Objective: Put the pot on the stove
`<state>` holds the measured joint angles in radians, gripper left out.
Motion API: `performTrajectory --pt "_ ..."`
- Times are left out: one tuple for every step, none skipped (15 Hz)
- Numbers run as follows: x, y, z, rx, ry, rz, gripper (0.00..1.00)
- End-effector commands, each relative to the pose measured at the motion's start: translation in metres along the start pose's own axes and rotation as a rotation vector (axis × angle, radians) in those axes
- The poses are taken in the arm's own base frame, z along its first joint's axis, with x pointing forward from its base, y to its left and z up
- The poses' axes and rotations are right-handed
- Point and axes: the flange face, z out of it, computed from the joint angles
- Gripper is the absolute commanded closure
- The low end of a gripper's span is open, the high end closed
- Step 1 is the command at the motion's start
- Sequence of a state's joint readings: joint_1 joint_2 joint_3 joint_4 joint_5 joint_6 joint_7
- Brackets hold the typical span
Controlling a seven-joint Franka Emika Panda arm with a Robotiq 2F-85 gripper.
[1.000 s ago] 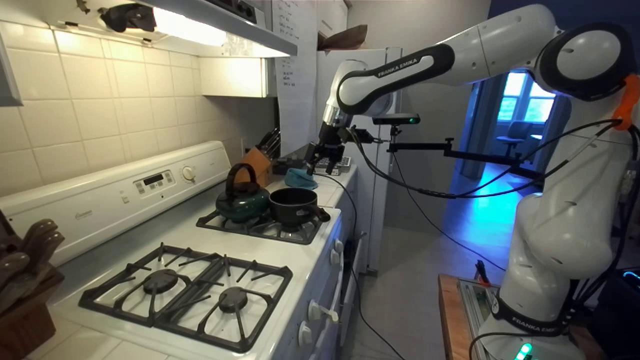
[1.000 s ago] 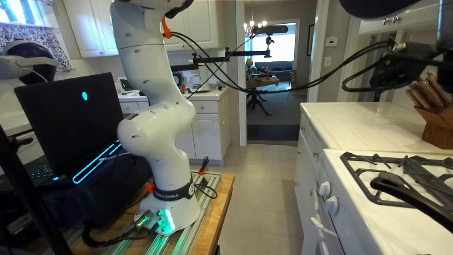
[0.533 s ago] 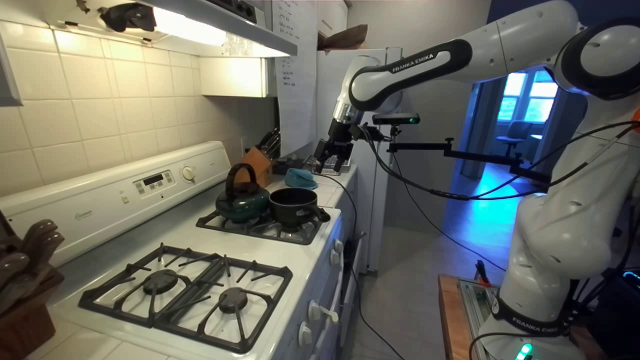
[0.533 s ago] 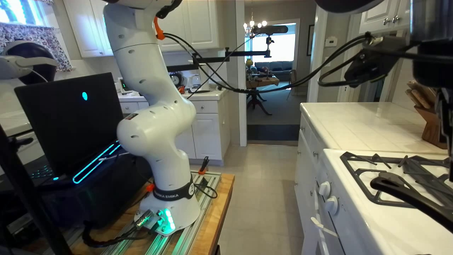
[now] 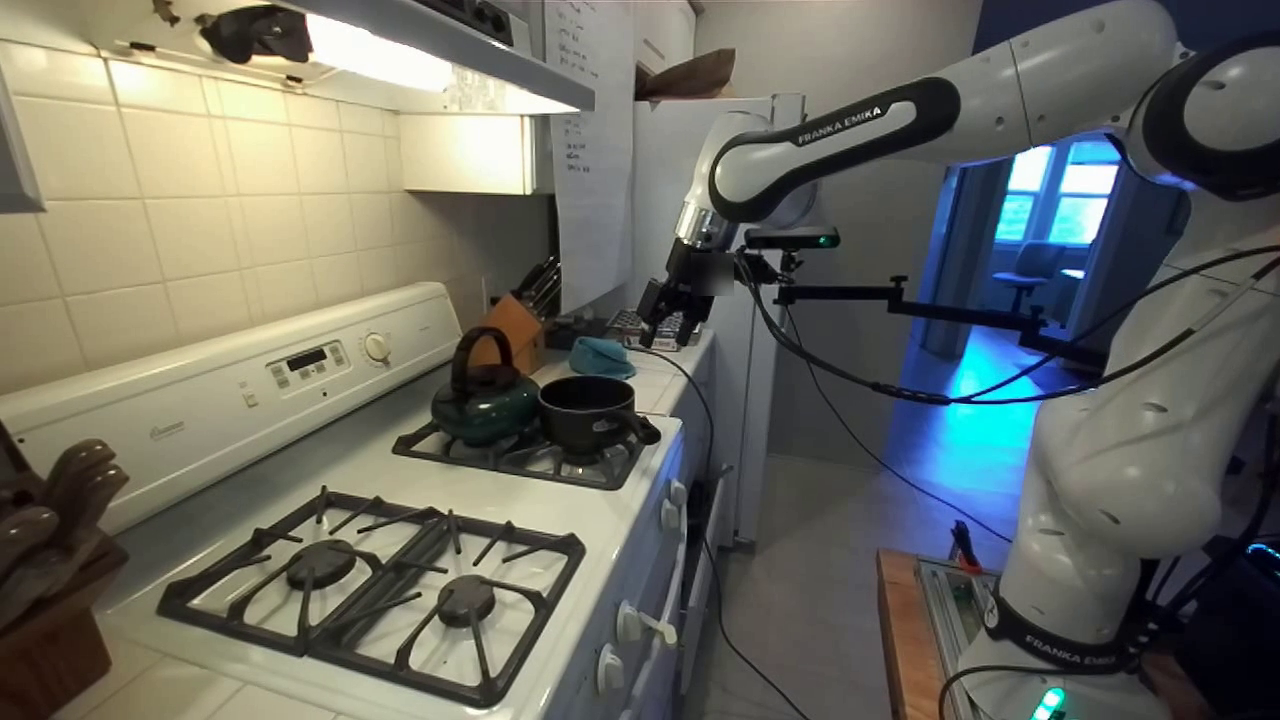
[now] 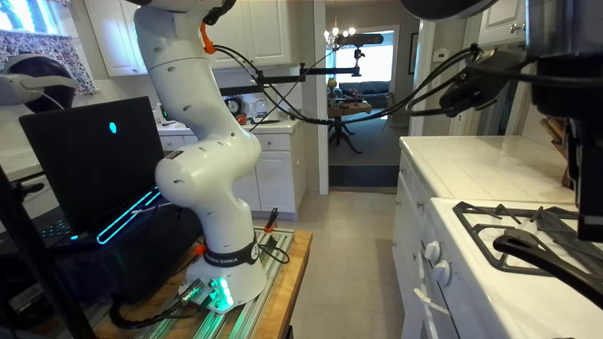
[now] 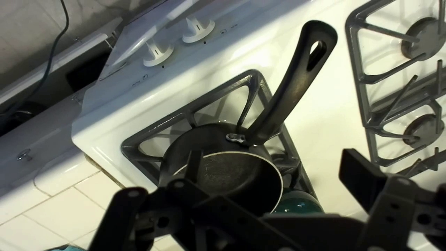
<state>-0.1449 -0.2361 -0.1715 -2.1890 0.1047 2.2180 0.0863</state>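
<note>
The black pot [image 5: 588,415] sits upright on a back-end grate of the white stove [image 5: 540,505], next to the dark green kettle [image 5: 485,405]. In the wrist view the pot [image 7: 209,143] shows from above, with its long handle [image 7: 296,80] pointing to the upper right. In an exterior view only its black handle [image 6: 546,259] shows at the right edge. My gripper [image 5: 668,328] is open and empty, above and beyond the pot, apart from it. In the wrist view the gripper [image 7: 275,162] has its fingers wide apart, partly covering the pot's near side.
The stove's other grate [image 5: 380,590] has bare burners. A blue cloth [image 5: 602,357] and a knife block [image 5: 510,335] lie beyond the kettle. Another knife block [image 5: 55,580] stands at the near left. The range hood [image 5: 450,50] hangs above. Knobs [image 5: 628,620] line the stove front.
The arm and open gripper have drawn back, away from the wall and toward the robot's base, slowing lately. The pot, kettle and stove have not moved.
</note>
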Motion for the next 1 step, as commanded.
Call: performTrajectory --pt "-0.0005 0.0002 -0.0004 0.000 -0.001 0.000 0.00"
